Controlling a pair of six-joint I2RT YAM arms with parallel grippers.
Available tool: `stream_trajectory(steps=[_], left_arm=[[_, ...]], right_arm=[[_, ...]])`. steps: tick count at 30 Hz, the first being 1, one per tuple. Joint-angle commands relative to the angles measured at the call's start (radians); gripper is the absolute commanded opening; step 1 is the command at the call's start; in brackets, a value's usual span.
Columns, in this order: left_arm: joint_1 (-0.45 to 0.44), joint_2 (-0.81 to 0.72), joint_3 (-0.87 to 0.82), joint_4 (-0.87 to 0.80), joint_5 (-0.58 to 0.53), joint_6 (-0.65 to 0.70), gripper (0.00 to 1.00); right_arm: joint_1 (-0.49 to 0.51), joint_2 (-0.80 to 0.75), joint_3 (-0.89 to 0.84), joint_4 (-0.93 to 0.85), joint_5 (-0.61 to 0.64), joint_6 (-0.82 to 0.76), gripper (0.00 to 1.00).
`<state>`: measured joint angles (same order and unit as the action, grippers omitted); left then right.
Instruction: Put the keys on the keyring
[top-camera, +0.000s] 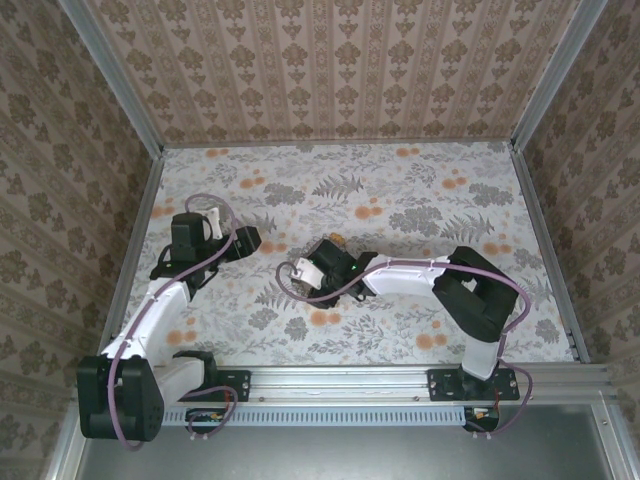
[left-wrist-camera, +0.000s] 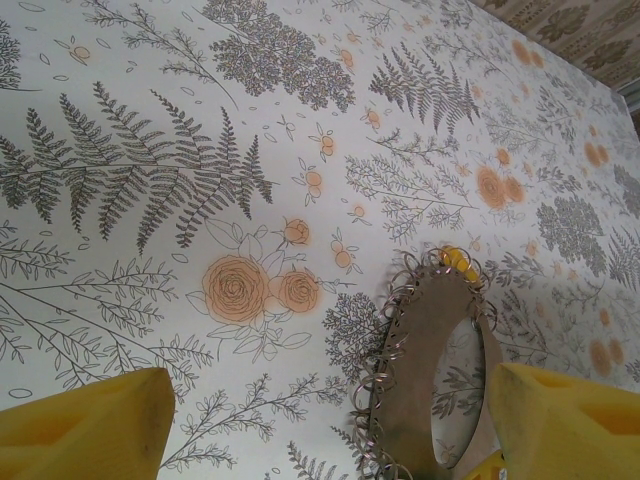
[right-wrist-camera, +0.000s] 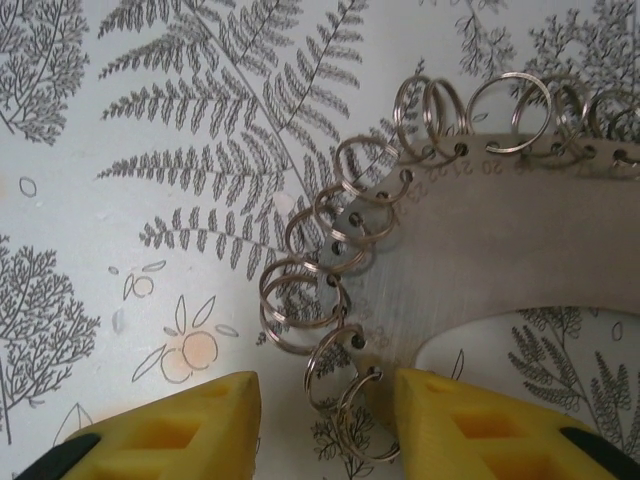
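Note:
The keyring is a flat grey-brown oval loop with several small steel split rings along its edge. A small yellow piece sits at its far end. It lies on the floral table. My right gripper is open and low over the loop's edge. A couple of split rings lie between its yellow fingers, and one finger is over the loop's plate. My left gripper is open, and the loop lies just inside its right finger. The keys are out of view. From above, the right gripper is near mid-table and the left is off to the left.
The table has a floral cloth and is boxed in by patterned walls on three sides. A metal rail with the arm bases runs along the near edge. Cables loop beside both arms.

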<state>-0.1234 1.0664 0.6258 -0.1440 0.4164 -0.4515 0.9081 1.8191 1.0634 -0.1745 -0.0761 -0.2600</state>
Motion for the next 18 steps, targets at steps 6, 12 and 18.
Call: stream_trajectory(steps=[6,12,18], left_arm=[[0.008,-0.019,0.015,-0.021,0.018,0.021,0.83],[0.009,-0.023,0.015,-0.02,0.019,0.021,0.83],[0.01,-0.025,0.015,-0.02,0.02,0.021,0.83]], right_arm=[[0.006,0.033,0.033,0.006,0.032,-0.019,0.34],[0.015,0.034,0.033,-0.006,0.035,-0.035,0.39],[0.014,0.06,0.046,-0.007,0.057,-0.041,0.36]])
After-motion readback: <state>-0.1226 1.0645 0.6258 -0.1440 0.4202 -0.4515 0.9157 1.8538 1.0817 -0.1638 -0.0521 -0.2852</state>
